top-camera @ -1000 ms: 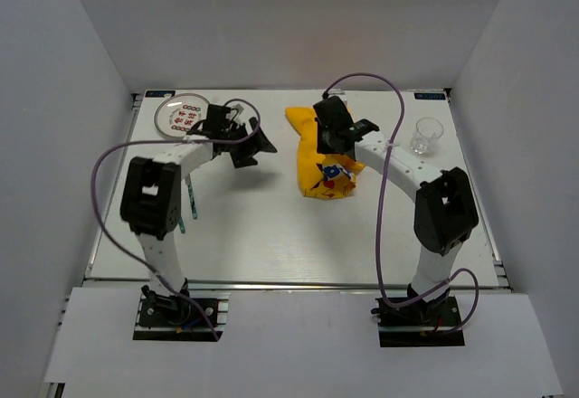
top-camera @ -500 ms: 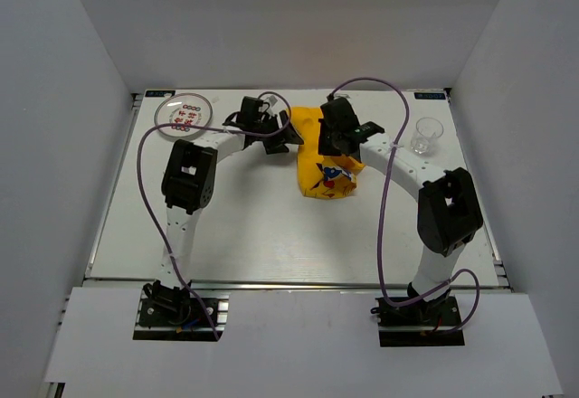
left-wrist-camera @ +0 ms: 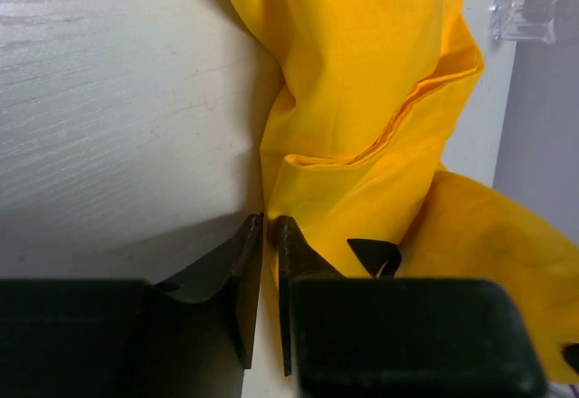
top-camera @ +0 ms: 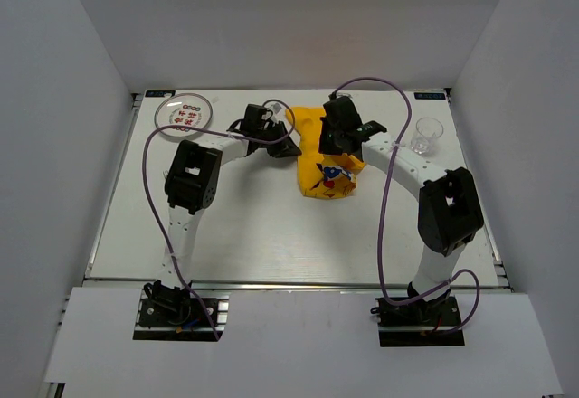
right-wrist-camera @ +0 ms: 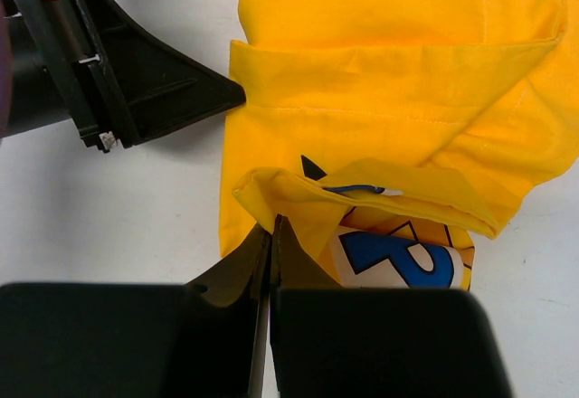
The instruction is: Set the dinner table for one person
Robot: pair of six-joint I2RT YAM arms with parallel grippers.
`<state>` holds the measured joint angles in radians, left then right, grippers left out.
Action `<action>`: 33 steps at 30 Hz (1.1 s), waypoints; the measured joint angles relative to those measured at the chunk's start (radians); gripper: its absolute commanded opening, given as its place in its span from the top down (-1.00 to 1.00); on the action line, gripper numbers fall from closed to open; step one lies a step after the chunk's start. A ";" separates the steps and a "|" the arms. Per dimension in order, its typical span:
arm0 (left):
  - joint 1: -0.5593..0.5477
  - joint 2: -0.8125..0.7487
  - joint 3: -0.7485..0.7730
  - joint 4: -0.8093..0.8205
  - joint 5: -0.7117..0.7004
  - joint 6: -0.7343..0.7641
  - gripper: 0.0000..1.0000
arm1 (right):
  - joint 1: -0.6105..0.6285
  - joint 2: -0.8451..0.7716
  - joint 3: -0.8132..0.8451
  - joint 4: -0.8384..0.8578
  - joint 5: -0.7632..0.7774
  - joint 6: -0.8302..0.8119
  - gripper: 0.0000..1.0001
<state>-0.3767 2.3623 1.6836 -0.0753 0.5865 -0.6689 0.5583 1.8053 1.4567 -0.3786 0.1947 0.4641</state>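
Observation:
A crumpled yellow cartoon-printed placemat lies at the back middle of the white dinner table. My left gripper sits at the cloth's left edge. In the left wrist view its jaws stand almost together, with the edge of the placemat caught between the tips. My right gripper is over the cloth's middle. In the right wrist view it is shut on a raised fold of the placemat, and the left gripper's fingers point at the cloth from the left.
A round plate with a red pattern sits at the back left corner. A clear glass stands at the back right, also seen in the left wrist view. Grey walls enclose the table on three sides.
The left arm swung right from beside the plate to the placemat's left edge and its jaws closed down there. The right gripper kept its hold on the cloth and barely moved.

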 measured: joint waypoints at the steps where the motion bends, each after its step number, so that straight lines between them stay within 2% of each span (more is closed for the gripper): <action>1: 0.000 0.003 -0.002 0.005 0.002 -0.002 0.57 | 0.000 0.000 0.000 0.001 0.000 0.000 1.00; 5: 0.000 0.006 -0.009 0.014 0.006 -0.002 0.64 | -0.002 0.000 0.000 0.002 0.000 0.000 1.00; 7: 0.000 0.006 -0.009 0.030 0.010 -0.004 0.85 | -0.002 0.000 0.000 0.002 0.000 0.000 1.00; 8: 0.000 0.006 -0.009 0.041 0.014 -0.005 0.85 | -0.003 0.000 0.000 0.002 0.000 0.000 1.00; 9: 0.000 0.006 -0.010 0.051 0.017 -0.006 1.00 | -0.003 0.000 0.000 0.003 0.000 0.000 1.00; 17: 0.006 -0.013 -0.053 0.106 0.032 -0.017 1.00 | -0.020 -0.002 -0.019 0.020 -0.036 0.005 1.00; 22: 0.020 -0.092 -0.091 0.086 0.018 -0.028 1.00 | -0.059 -0.048 -0.069 0.024 -0.088 0.015 1.00; 26: 0.027 -0.185 -0.043 0.018 -0.013 -0.023 1.00 | -0.105 -0.076 0.010 0.008 -0.175 -0.002 1.00; 30: 0.035 -0.275 0.119 -0.103 -0.108 -0.016 1.00 | -0.157 -0.112 0.145 -0.020 -0.194 -0.013 1.00; 33: 0.066 -0.443 0.138 -0.216 -0.269 -0.022 1.00 | -0.212 -0.262 0.115 -0.050 -0.106 -0.024 1.00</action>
<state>-0.3103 1.9198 1.8221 -0.2913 0.3172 -0.6910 0.3458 1.5433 1.5719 -0.4290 0.0891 0.4400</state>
